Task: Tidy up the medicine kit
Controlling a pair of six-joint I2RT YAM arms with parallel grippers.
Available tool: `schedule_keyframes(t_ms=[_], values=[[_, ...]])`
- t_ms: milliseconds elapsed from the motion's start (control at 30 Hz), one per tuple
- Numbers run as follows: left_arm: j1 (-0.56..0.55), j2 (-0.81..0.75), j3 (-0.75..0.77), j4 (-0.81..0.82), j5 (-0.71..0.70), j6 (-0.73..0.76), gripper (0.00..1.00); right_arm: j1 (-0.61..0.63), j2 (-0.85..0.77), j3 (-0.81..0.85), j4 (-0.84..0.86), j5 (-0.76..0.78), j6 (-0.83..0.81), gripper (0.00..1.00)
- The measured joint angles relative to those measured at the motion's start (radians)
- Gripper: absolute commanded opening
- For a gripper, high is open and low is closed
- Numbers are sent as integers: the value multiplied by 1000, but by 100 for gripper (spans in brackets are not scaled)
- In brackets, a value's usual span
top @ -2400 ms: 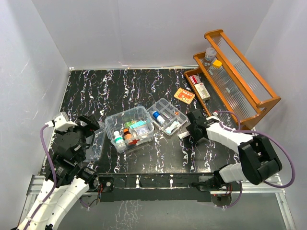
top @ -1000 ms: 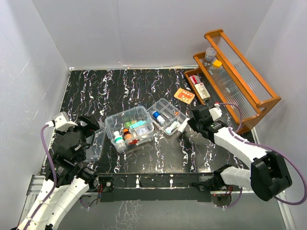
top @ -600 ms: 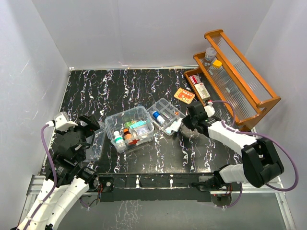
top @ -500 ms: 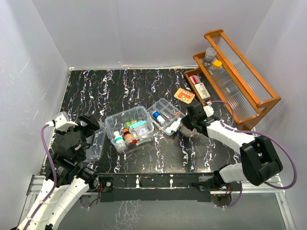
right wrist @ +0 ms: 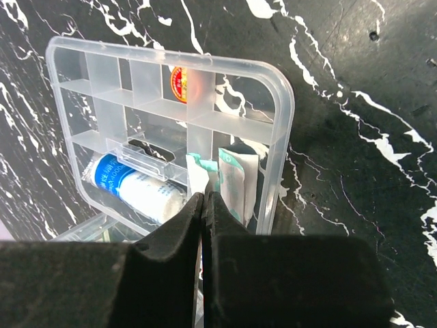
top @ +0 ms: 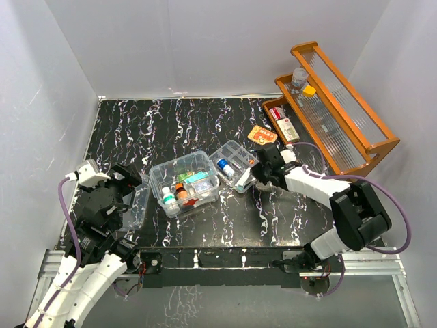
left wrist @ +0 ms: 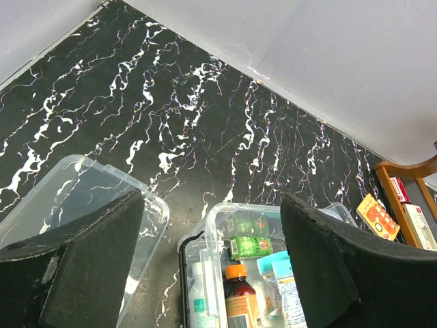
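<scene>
Treat the clear rectangular plastic medicine kit (top: 184, 181) as light and thin-walled, weighted by the bottles (top: 179, 193) inside: stiff at the rim, likely flexible mid-wall, smooth and slippery. Take hold at the rim of a short end wall. Find it upright and lidless at the middle of the black white-veined table (top: 171, 123), mouth up, long axis running left to right with the right end angled toward the far edge. Note the left gripper (left wrist: 212, 205) spread wide, clamping nothing. Note the right gripper (right wrist: 205, 199) pressed together over the clear compartment tray (right wrist: 102, 82) just right of the kit — grip on a teal-and-white sachet (right wrist: 232, 171) not confirmable.
</scene>
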Motion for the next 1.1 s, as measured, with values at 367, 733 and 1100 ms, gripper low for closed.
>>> schedule_keyframes(t_ms=[367, 733, 1100], values=[[0, 0, 0, 0, 0, 0, 80, 22, 26, 11, -6, 32, 42, 0], [0, 0, 0, 0, 0, 0, 80, 23, 63, 54, -34, 46, 72, 0], [0, 0, 0, 0, 0, 0, 80, 23, 71, 58, -35, 32, 23, 17]])
